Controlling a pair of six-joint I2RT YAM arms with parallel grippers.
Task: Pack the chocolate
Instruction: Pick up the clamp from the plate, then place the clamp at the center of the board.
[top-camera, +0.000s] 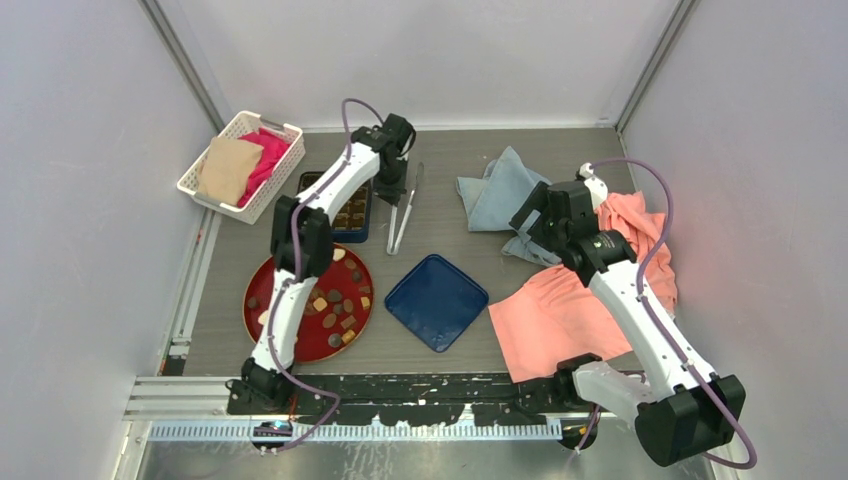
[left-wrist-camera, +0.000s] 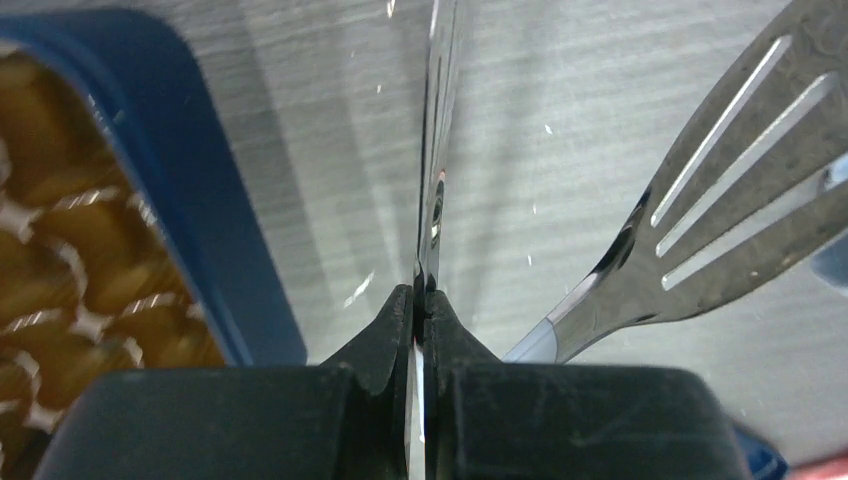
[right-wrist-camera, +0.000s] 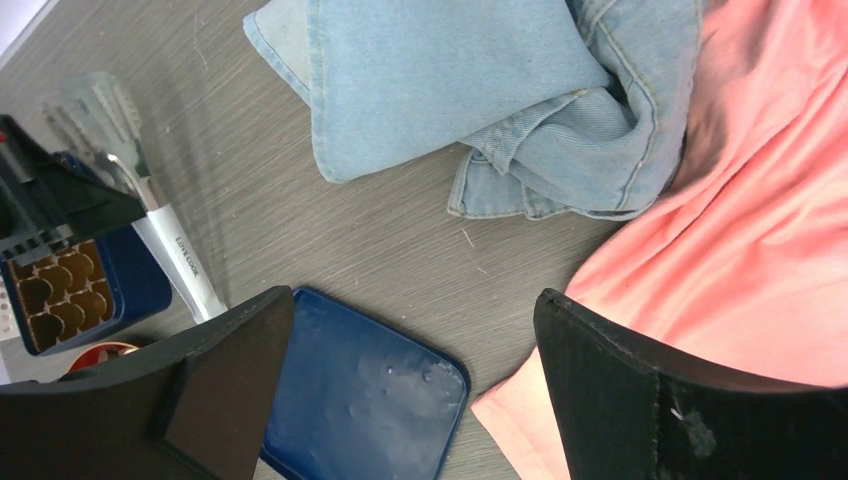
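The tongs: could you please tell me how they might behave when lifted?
The tongs look like thin polished metal, so probably stiff yet springy and slippery. The left tool pinches just one thin arm, so they may swing or twist.

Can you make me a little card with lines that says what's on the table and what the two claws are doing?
chocolates: small brown, tan and cream chocolate pieces on the round red plate
box: dark blue box with a gold compartment tray, behind the plate
lid: flat blue square lid, right of the plate
left claw: shut on one arm of the silver metal tongs
right claw: open, holding nothing, near the light blue denim cloth
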